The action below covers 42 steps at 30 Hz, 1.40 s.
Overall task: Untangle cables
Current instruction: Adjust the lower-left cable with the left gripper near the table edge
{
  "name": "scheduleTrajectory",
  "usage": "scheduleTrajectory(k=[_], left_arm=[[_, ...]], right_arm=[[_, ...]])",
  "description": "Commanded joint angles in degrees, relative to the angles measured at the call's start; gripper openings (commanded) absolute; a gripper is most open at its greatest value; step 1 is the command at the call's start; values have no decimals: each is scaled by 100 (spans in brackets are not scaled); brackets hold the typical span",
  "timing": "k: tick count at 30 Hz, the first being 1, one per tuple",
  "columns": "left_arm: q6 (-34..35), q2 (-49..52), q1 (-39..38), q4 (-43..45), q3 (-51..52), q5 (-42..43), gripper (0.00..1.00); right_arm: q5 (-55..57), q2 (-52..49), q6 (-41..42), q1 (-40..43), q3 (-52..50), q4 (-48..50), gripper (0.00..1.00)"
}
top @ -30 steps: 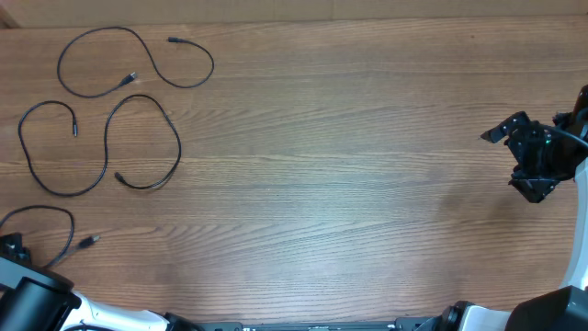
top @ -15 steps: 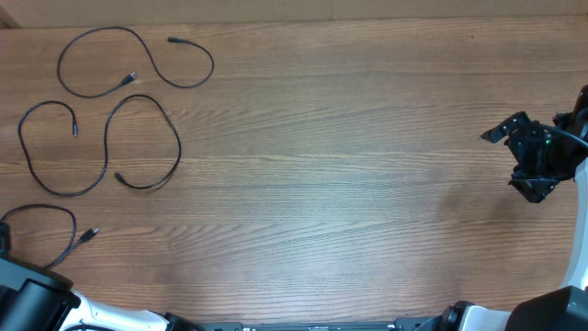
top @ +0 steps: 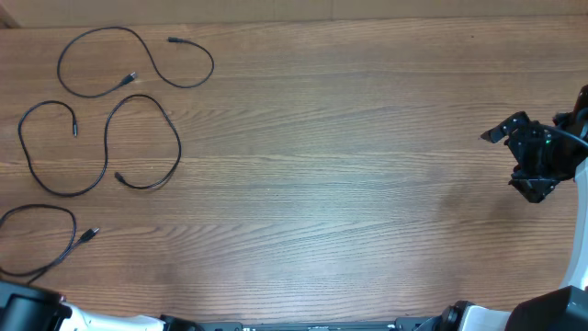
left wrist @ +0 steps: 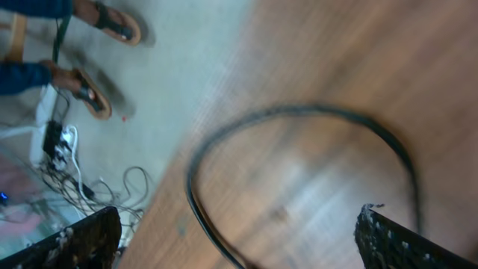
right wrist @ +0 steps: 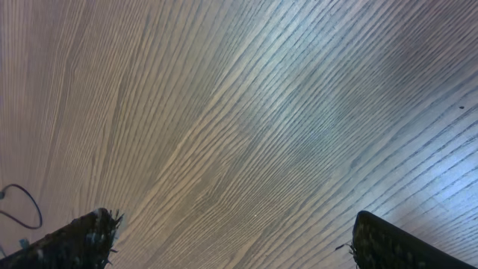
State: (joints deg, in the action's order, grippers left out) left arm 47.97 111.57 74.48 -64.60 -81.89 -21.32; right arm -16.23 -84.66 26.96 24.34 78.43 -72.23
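Left gripper [left wrist: 235, 217] jaws are standing wide apart, gripping nothing. Both fingers [left wrist: 78, 239] are showing only at the bottom corners of the left wrist view. Below them a blurred black loop of the bottom cable [left wrist: 299, 110] is lying flat on the wooden surface [left wrist: 351, 52], close to its edge. It is not touching either finger.

Right gripper [right wrist: 231, 224] jaws are also spread fully, holding nothing and hanging over bare wood grain. In the overhead view the right gripper [top: 533, 158] is sitting at the far right of the surface [top: 349, 184], well apart from all cables.

All three cables are lying at the left end, each separate and none crossing another. The top cable [top: 99, 28] is making a loop plus an S-curve in the far left corner. The middle cable [top: 106, 142] is lying just below it in two connected loops, both plug ends resting free. The bottom cable [top: 72, 221] is curling in a loose loop at the near left edge, with its silver-tipped plug [top: 89, 235] pointing right.

Beyond the surface edge, the left wrist view is showing grey floor [left wrist: 187, 52], sandalled feet [left wrist: 93, 93] and a power strip [left wrist: 56, 138] with loose wires.

A short bit of black cable [right wrist: 22, 205] is showing at the far left of the right wrist view; which one, cannot tell.
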Motion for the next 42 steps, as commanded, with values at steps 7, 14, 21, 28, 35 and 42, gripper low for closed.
scheduleTrajectory(k=[7, 14, 21, 28, 35, 42], left_arm=[[-330, 33, 866, 1180, 605, 1088, 100], [-1119, 35, 876, 1276, 627, 1169, 96], [-719, 35, 881, 1364, 717, 828, 100], [-1132, 46, 881, 1504, 717, 1235, 91], [-2315, 52, 833, 1558, 728, 2240, 87], [-3008, 52, 791, 1904, 778, 2612, 95]], right_arm=[[13, 42, -26, 7, 103, 13, 100], [13, 42, -26, 7, 103, 13, 100], [13, 42, -26, 7, 103, 13, 100], [13, 42, -26, 7, 103, 13, 100], [13, 42, -26, 7, 103, 13, 100], [13, 42, -26, 7, 103, 13, 100]])
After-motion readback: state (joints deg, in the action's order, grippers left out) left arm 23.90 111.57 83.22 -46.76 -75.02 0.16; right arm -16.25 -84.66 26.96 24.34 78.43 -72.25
